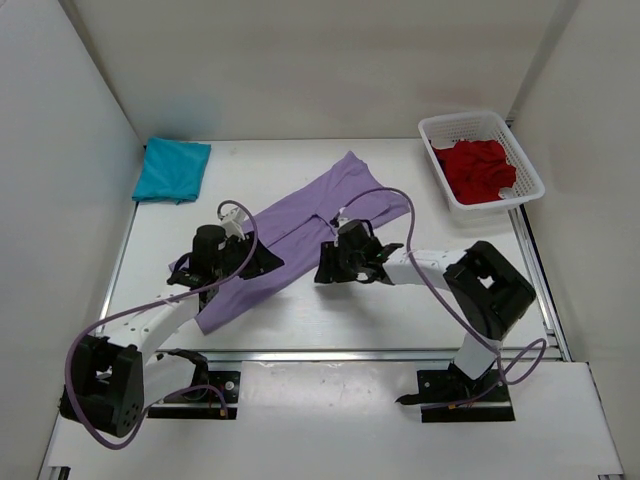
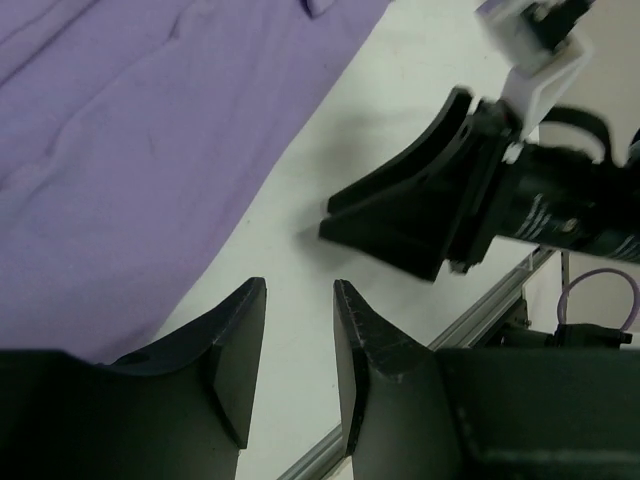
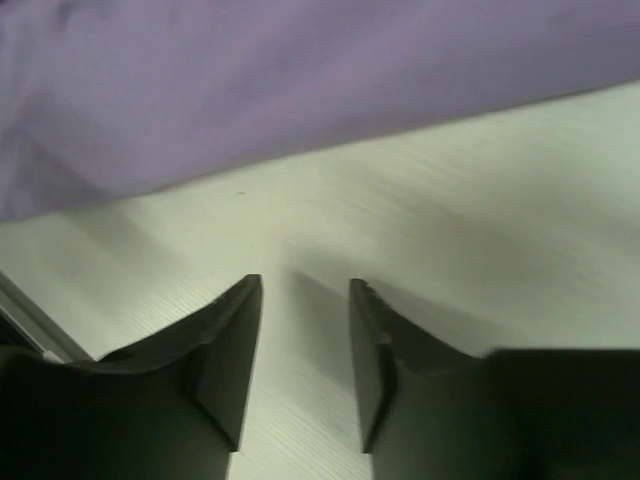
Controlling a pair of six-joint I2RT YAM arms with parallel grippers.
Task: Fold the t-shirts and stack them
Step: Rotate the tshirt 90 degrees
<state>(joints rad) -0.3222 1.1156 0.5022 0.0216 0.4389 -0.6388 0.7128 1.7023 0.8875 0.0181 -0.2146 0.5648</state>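
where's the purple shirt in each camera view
Top external: the purple shirt lies diagonally across the middle of the picture, lower left to upper right.
Left wrist: it fills the upper left.
Right wrist: it runs as a band across the top.
Shared landmark: the white table, which borders the shirt's edge in all three views.

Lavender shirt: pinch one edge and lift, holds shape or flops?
Probably flops: the lavender shirt lies flat with soft wrinkles, so a lifted edge should drape. Likely light, since the cloth looks thin. Pushed, it would probably bunch rather than slide whole over the table.
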